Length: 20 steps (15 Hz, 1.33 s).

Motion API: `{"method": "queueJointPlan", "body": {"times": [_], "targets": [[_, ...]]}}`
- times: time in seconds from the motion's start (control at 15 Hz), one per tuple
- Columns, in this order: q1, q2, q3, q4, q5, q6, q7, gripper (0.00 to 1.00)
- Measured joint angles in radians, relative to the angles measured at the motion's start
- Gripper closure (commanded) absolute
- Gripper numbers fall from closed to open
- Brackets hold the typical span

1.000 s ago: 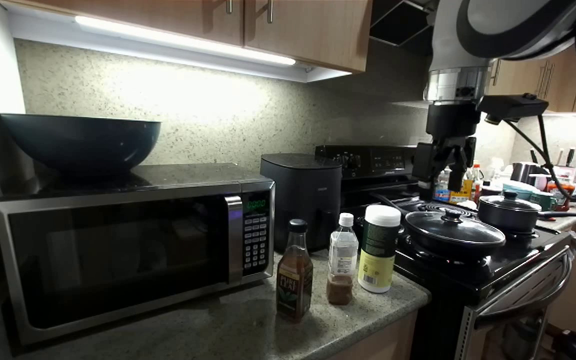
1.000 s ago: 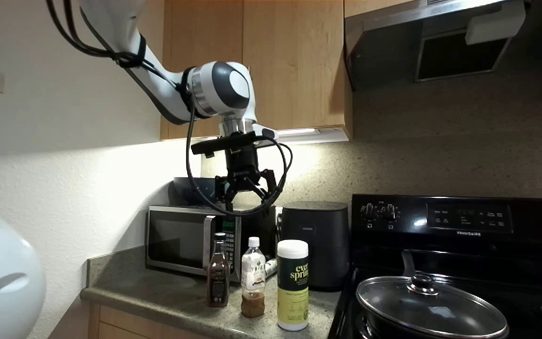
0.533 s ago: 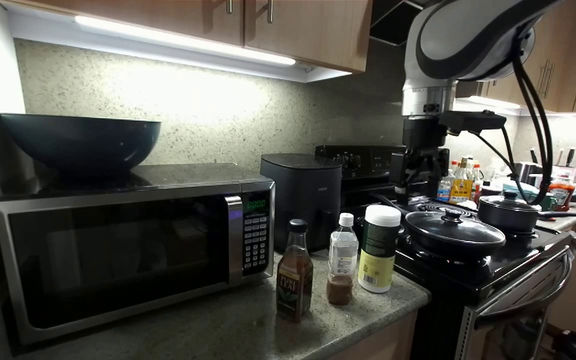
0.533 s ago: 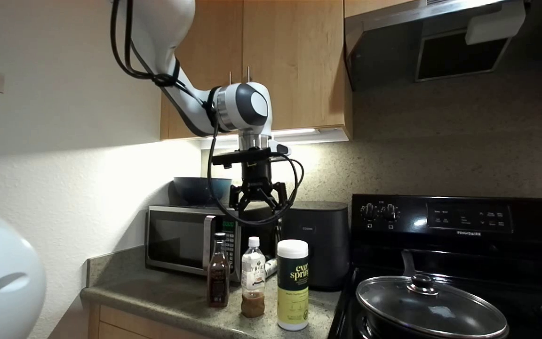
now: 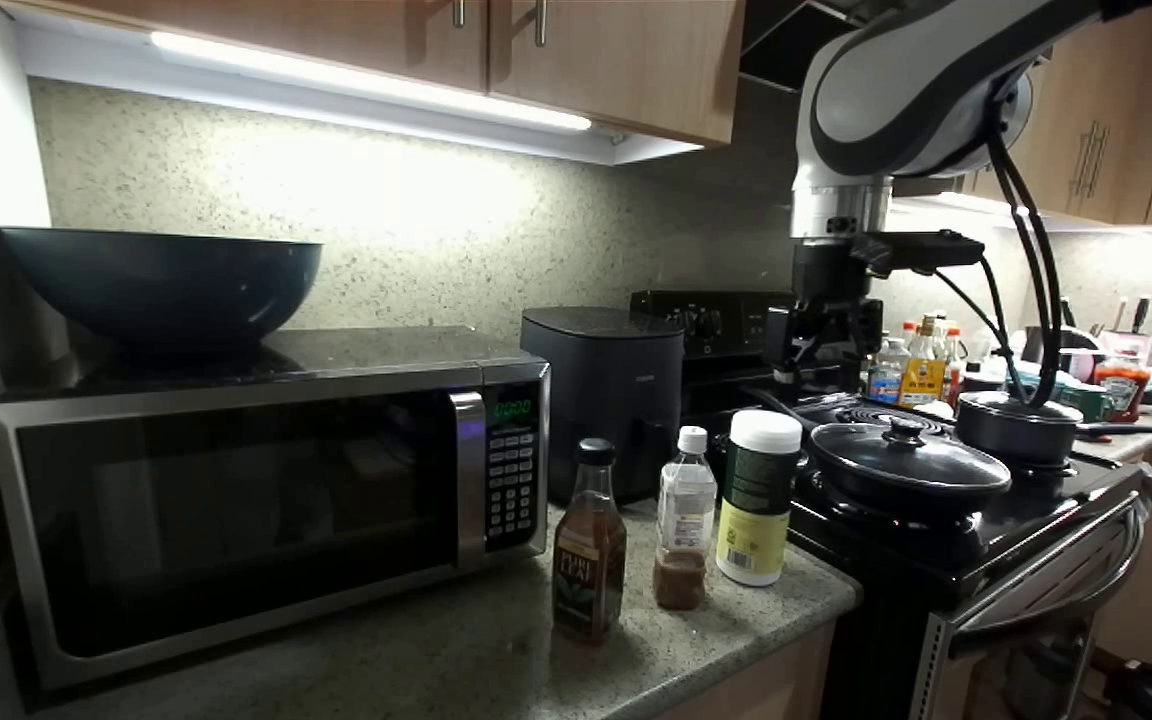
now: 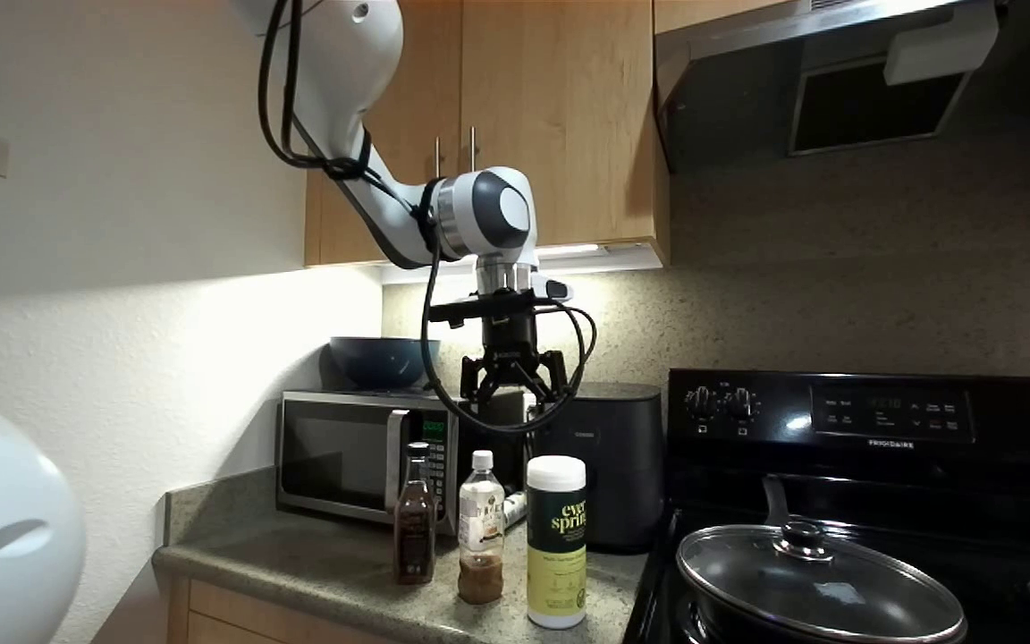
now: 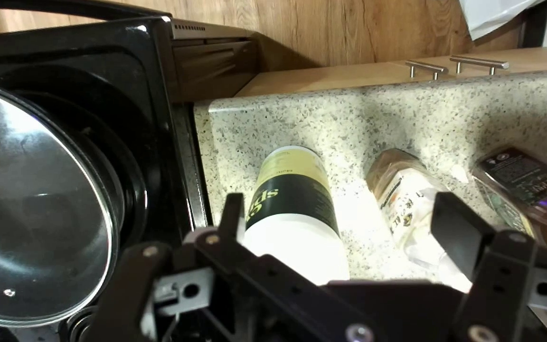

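My gripper hangs in the air with its fingers wide apart and nothing held. In the wrist view the white lid of a green-and-yellow wipes canister and a clear, half-full bottle with brown contents appear below, between the fingers. A dark tea bottle lies further right there. All three stand upright on the speckled counter in both exterior views: the canister nearest the stove, the clear bottle in the middle, the tea bottle by the microwave. The gripper touches none of them.
A microwave with a dark blue bowl on top and a black air fryer line the back. Beside the counter is a black stove with a lidded pan and a pot. Cabinets hang above.
In both exterior views the arm has come lower, the gripper shifting left in one picture and right in the other, over the bottles. The jaws stay wide; canister and bottles have not moved.
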Motion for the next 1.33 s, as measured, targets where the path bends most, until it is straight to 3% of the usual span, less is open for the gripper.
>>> {"method": "queueJointPlan", "body": {"times": [0.4,1.33], "targets": [[0.000,0.033,-0.011,0.025,0.034,-0.003,-0.003,0.00],[-0.006,0.299,-0.056,0.290,0.084,-0.076,-0.007,0.00]]}}
